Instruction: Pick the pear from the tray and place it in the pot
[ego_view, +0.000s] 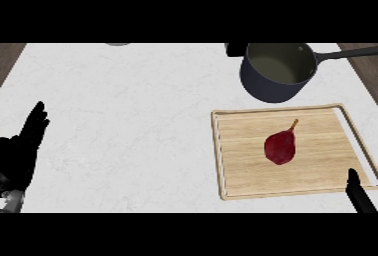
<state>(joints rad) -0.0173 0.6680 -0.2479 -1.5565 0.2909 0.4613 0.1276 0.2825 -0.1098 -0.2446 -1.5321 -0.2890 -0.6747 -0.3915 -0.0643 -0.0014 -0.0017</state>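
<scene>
A dark red pear (280, 146) with a short tan stem lies on its side in the middle of the wooden tray (236, 175), stem pointing up and away. Behind the tray stands the dark blue pot (275, 85), open and with nothing showing inside, its handle running to the right edge. Only a finger of my right hand (359, 192) shows, straight, at the tray's front right corner, well apart from the pear. My left hand (22, 147) rests open at the far left edge, fingers up.
The white marble counter (125, 115) spreads to the left of the tray. A small grey object (117, 44) peeks in at the top edge. A dark object (235, 48) sits just left of the pot's rim. Brown strips flank the counter at both top corners.
</scene>
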